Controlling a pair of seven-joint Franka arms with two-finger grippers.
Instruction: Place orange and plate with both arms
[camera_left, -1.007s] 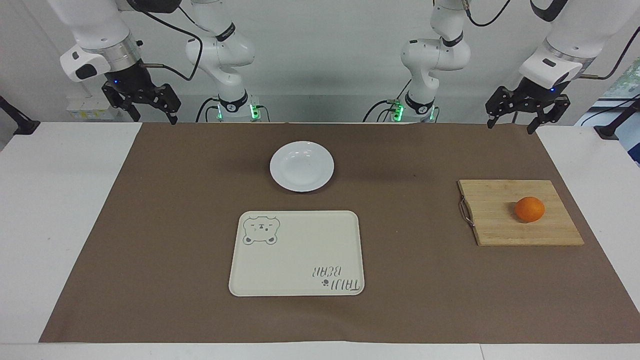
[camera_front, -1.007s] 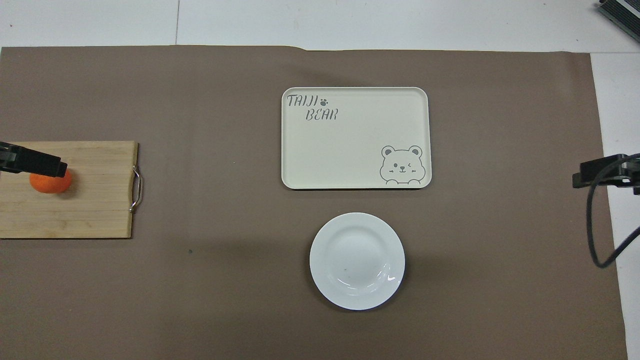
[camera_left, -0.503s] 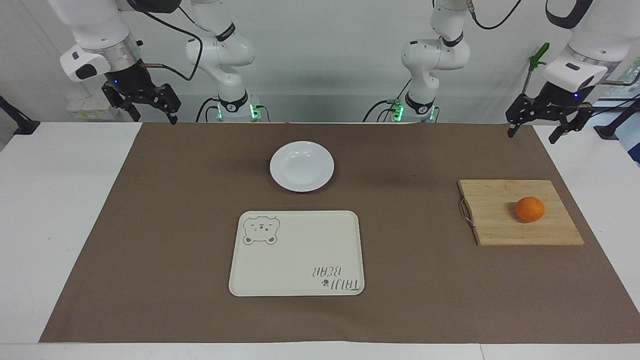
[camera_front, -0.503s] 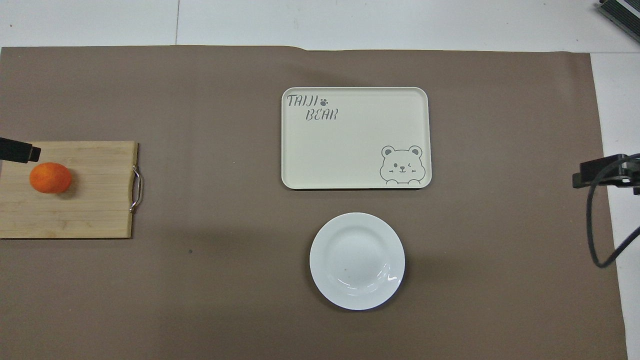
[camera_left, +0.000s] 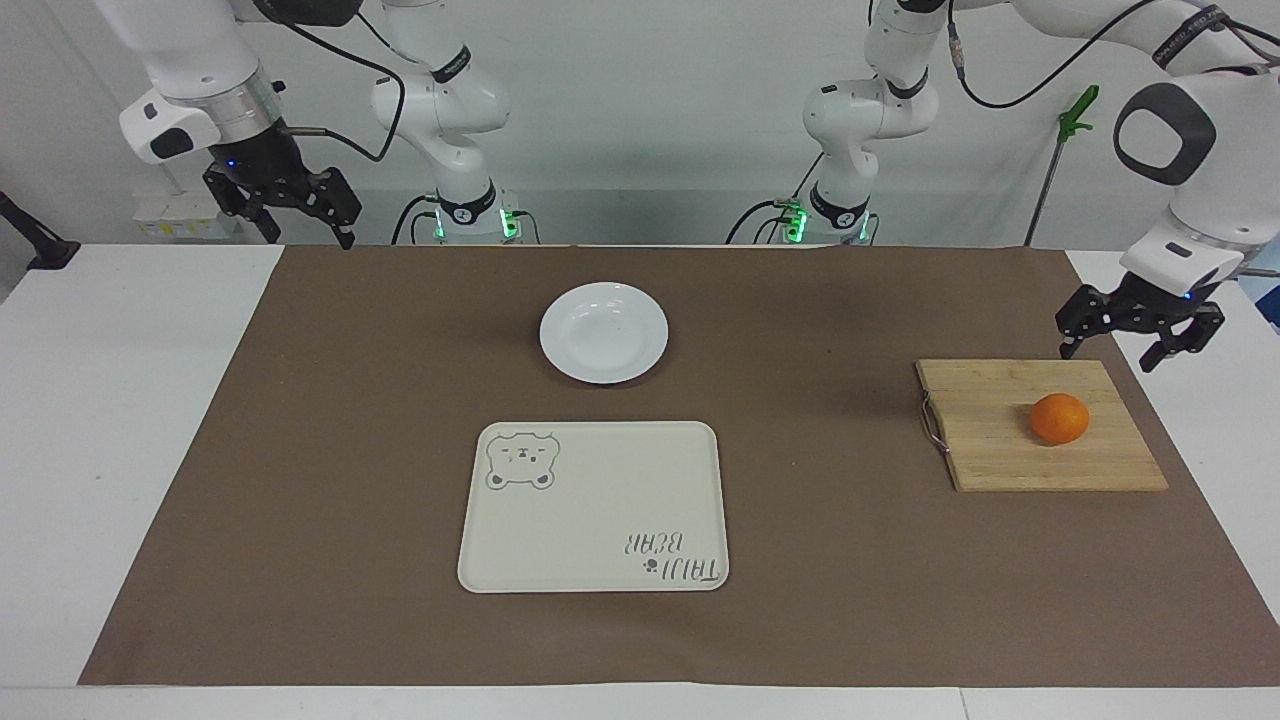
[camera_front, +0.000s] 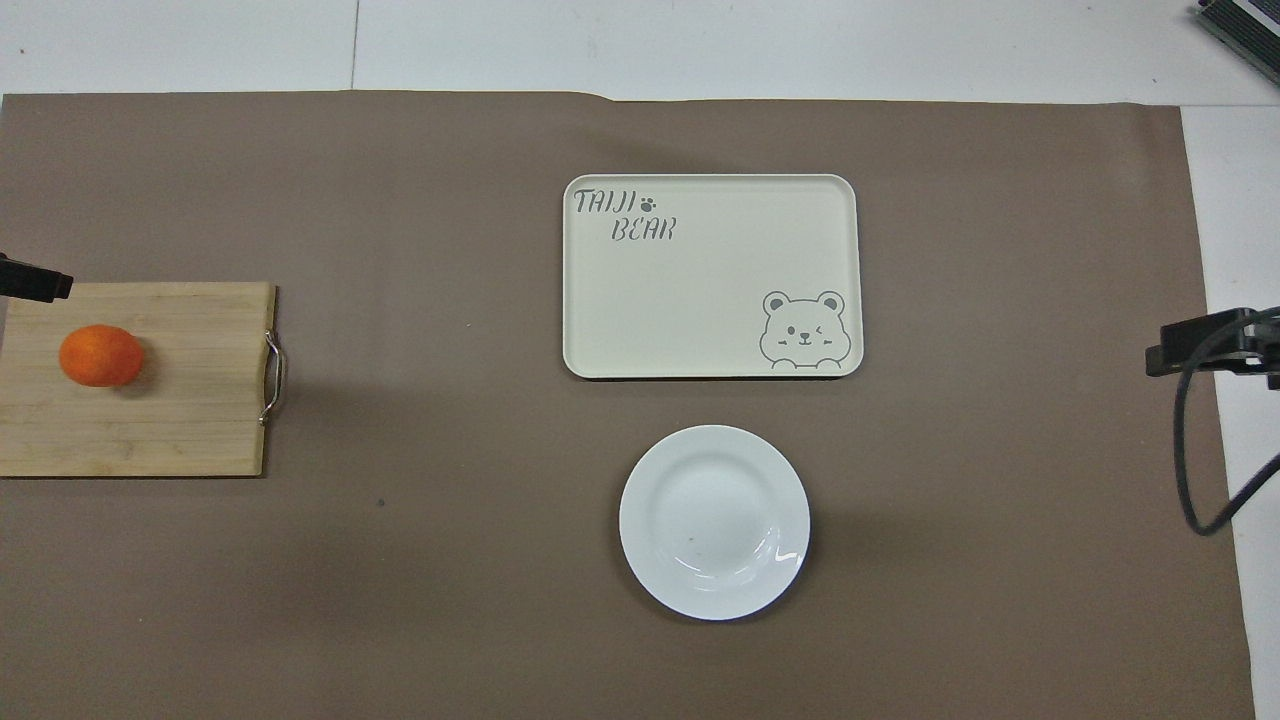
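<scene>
The orange (camera_left: 1060, 418) (camera_front: 100, 355) lies on a wooden cutting board (camera_left: 985, 430) (camera_front: 190, 400) at the left arm's end of the table. My left gripper (camera_left: 1108, 357) hangs open and empty over the board's side farther from the robots, high above the orange and apart from it. Only a black tip of the left gripper (camera_front: 35, 281) shows in the overhead view. The white plate (camera_left: 604, 332) (camera_front: 714, 522) rests mid-table on the brown mat, nearer to the robots than the tray. My right gripper (camera_left: 308, 238) (camera_front: 1200, 345) waits open, high over the middle of the mat's side at the right arm's end.
A cream rectangular tray (camera_left: 590, 500) (camera_front: 700, 300) with a bear drawing and lettering lies just farther from the robots than the plate. A metal handle (camera_left: 930, 422) sits on the board's side toward the tray. A brown mat (camera_left: 300, 450) covers most of the table.
My left gripper has swung outward and come down from high over the mat's edge to still well above the board. The right arm, orange and plate have not moved.
</scene>
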